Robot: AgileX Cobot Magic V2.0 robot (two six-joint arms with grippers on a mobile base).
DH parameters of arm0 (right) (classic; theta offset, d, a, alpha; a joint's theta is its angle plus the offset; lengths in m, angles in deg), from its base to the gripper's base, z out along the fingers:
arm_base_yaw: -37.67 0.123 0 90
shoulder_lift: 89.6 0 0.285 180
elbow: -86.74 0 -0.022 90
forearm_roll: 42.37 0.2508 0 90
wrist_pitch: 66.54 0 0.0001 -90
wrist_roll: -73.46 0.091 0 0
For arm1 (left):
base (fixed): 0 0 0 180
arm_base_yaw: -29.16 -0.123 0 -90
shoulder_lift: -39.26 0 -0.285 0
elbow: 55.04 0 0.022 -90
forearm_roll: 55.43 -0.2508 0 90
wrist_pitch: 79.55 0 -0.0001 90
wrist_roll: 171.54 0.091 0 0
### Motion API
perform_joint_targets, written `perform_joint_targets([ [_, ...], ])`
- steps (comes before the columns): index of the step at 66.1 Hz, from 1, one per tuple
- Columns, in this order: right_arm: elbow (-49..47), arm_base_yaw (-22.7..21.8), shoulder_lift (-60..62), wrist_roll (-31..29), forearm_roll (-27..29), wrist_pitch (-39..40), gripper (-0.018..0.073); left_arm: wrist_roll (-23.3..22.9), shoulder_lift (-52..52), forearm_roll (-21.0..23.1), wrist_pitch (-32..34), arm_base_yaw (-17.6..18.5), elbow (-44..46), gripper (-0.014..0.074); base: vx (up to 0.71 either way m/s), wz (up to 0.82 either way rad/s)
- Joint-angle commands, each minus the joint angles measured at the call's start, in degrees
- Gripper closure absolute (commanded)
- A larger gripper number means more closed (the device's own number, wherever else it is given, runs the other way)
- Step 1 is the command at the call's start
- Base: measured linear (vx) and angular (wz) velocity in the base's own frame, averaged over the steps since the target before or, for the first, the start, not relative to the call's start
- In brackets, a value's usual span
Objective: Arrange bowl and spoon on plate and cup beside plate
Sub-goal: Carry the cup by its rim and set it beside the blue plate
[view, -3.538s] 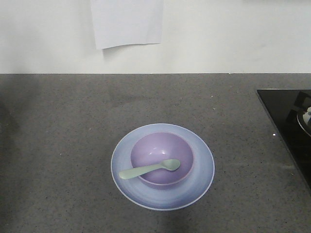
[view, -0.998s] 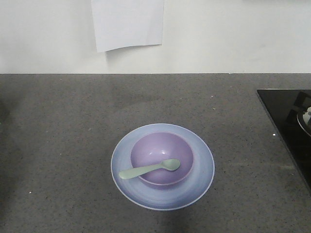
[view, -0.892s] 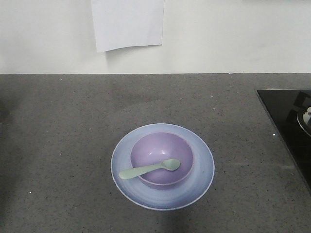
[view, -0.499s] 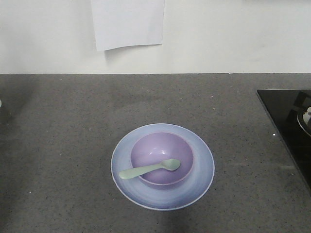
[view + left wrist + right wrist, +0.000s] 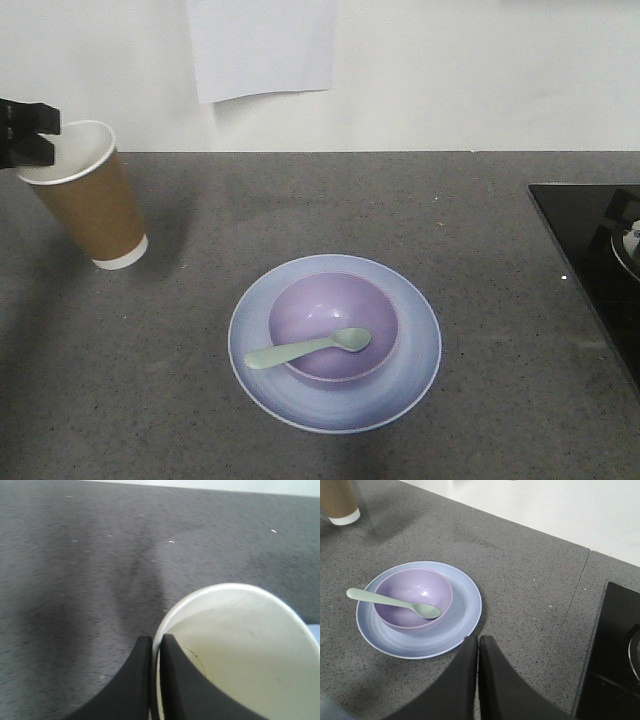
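Observation:
The pale blue plate (image 5: 415,345) lies mid-counter. On it stands the lavender bowl (image 5: 330,300), and the mint spoon (image 5: 300,350) rests in the bowl with its handle out over the left rim. Far left, the brown paper cup (image 5: 90,205) leans slightly, its base well clear of the counter. My left gripper (image 5: 42,135) is shut on the cup's rim (image 5: 210,595), one finger (image 5: 175,670) inside and one outside. My right gripper (image 5: 478,639) is shut and empty, high above the counter, with the bowl (image 5: 412,592), spoon (image 5: 385,600) and cup (image 5: 340,502) beyond.
A black cooktop (image 5: 590,245) fills the counter's right side, also seen in the right wrist view (image 5: 610,655). A white sheet of paper (image 5: 262,45) hangs on the back wall. Grey counter stretches between cup and plate.
The cup and my left gripper have come into the front view from the left. Before, that corner held only shadow. Plate, bowl and spoon have not moved.

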Motion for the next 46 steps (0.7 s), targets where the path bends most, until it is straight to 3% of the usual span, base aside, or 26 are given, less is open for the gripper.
perform_joint_targets([
  [1,-1.2,-0.3,-0.2,-0.1,0.0,3.6,0.0564,0.3,2.0,1.9,2.3,3.2,1.5,0.0603,0.00,0.00],
  [12,-1.2,-0.3,-0.2,-0.1,0.0,3.6,0.0564,0.0,0.7,-0.6,2.1,7.3,1.5,0.0603,0.00,0.00],
  [31,-1.2,-0.3,-0.2,-0.1,1.4,3.6,0.0564,-0.2,-3.9,-1.0,0.4,12.5,1.5,0.0603,0.00,0.00],
  [46,-1.2,-0.3,-0.2,-0.1,1.4,3.6,0.0564,-0.2,-6.1,-1.4,0.5,13.4,1.5,0.0603,0.00,0.00],
])
